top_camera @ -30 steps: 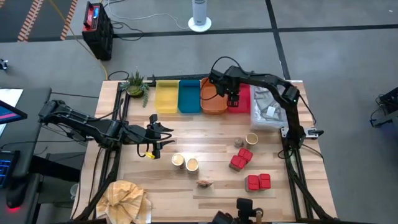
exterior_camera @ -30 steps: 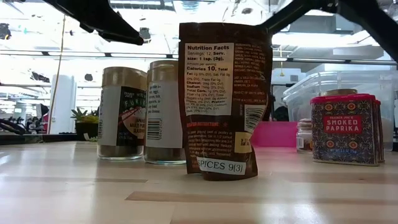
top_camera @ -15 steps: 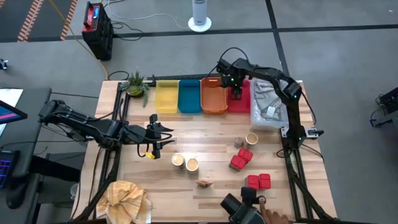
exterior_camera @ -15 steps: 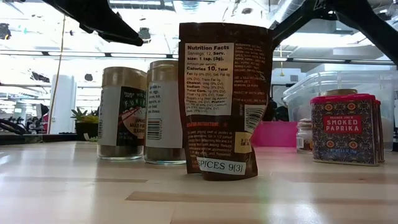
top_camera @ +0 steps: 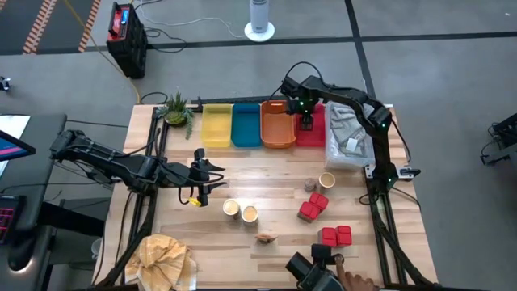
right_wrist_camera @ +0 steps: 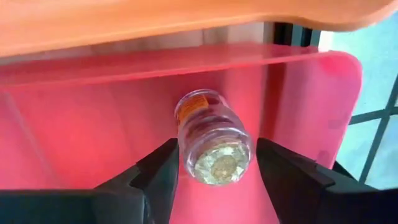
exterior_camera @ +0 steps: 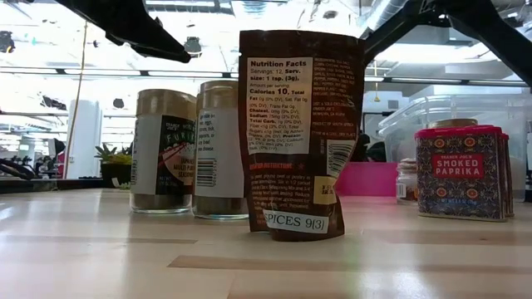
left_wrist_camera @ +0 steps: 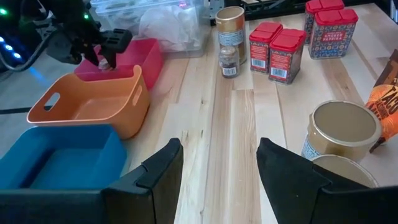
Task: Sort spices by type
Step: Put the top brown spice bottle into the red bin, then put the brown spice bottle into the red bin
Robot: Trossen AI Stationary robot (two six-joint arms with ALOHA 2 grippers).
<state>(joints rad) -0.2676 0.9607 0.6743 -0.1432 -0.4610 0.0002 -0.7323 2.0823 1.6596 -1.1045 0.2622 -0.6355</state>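
My right gripper [top_camera: 306,121] hangs over the red tray [top_camera: 315,136] at the far edge, opening around a tiny brownish jar [right_wrist_camera: 213,142]. My left gripper [top_camera: 212,176] waits open over the table's left half. On the wood stand two pale round tubs [top_camera: 240,211], a dark-tan packet [top_camera: 266,237], two pairs of red boxy packs [top_camera: 313,206] [top_camera: 335,236], another tiny jar [top_camera: 309,185] and a third tub [top_camera: 326,180]. In the low view the packet [exterior_camera: 299,133] stands upright in front. My right gripper is letting go of the tiny jar between its two fingers [right_wrist_camera: 163,171], near the jar's cork-topped end [right_wrist_camera: 217,165]. It comes from above, pointing down into the red tray. The jar tilts a little, its labelled body [right_wrist_camera: 198,109] pointing toward the tray floor; whether it rests there, I cannot tell.
Yellow [top_camera: 215,125], blue [top_camera: 245,125] and orange [top_camera: 277,128] trays line the far edge left of the red one. A clear bin [top_camera: 347,139] sits right of it. A plant [top_camera: 176,109] is at the far left, a tan cloth [top_camera: 166,257] at the near left, a hand [top_camera: 353,280] at the near edge.
My right gripper has carried the jar from above the orange tray toward the table's right, ending over the red tray, and is still moving as it lowers and opens. A hand has come in at the near edge.
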